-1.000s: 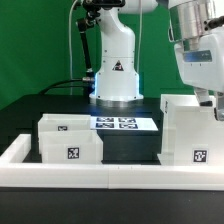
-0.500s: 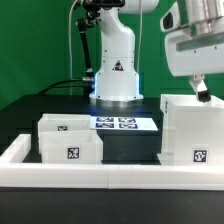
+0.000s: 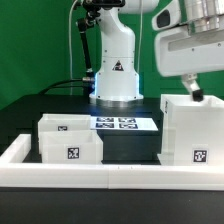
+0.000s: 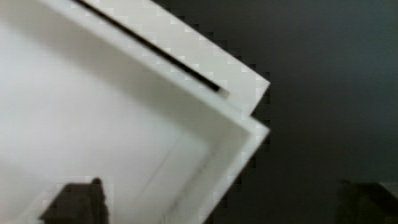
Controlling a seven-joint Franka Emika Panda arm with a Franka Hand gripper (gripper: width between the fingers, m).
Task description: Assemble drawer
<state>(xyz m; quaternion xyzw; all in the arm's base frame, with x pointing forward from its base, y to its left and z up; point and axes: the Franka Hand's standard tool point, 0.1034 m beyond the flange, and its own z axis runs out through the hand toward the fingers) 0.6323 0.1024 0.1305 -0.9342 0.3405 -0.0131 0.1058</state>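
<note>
The drawer's tall white box casing [image 3: 195, 130] stands at the exterior view's right with a square marker on its front. Two small white trays [image 3: 70, 145] sit close together at the exterior view's left, each with a marker. My gripper [image 3: 196, 90] hangs just above the casing's top edge, open and empty. In the wrist view its two dark fingers [image 4: 80, 200] stand wide apart, with the casing's white wall and rim [image 4: 107, 120] under one of them and the dark table under the other.
The marker board [image 3: 118, 123] lies flat behind the parts, in front of the robot base [image 3: 117, 70]. A low white border wall [image 3: 110, 178] runs along the front and up the exterior view's left side. The table [image 4: 338, 80] is black.
My gripper has risen from the casing's top right to above its top edge. The casing and trays have not moved.
</note>
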